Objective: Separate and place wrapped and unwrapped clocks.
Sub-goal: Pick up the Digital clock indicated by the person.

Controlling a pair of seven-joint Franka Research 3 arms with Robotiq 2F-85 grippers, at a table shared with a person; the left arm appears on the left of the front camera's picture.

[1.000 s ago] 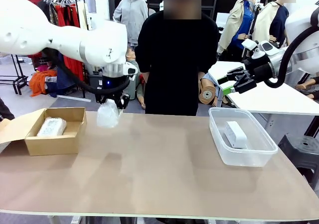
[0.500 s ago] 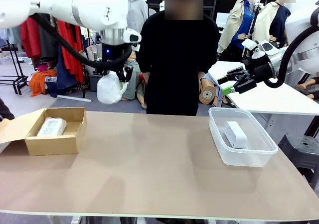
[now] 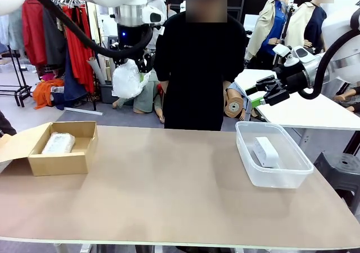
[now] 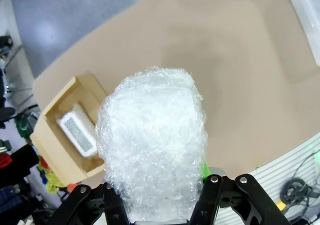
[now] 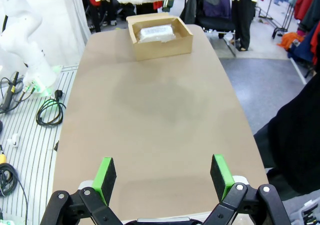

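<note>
Presently: left claw (image 3: 134, 67) raised high over the counter (image 3: 169, 191), clamped on the bubble-wrapped bundle (image 3: 127, 78).
Left arm comes in from the upper left with its wrist pointing straight down; the bundle hangs beneath the fingers, well above the cardboard box (image 3: 62, 152) that lies below and to the claw's left. That box holds the clear-plastic bundle (image 3: 58, 143). Right claw (image 3: 269, 90) is held slanting downward off the counter's far right corner, fingers pointing toward the person (image 3: 199, 67), jaws wide apart and holding nothing; below it, the clear plastic tub (image 3: 273, 154) contains the bare white clock (image 3: 265, 150).
</note>
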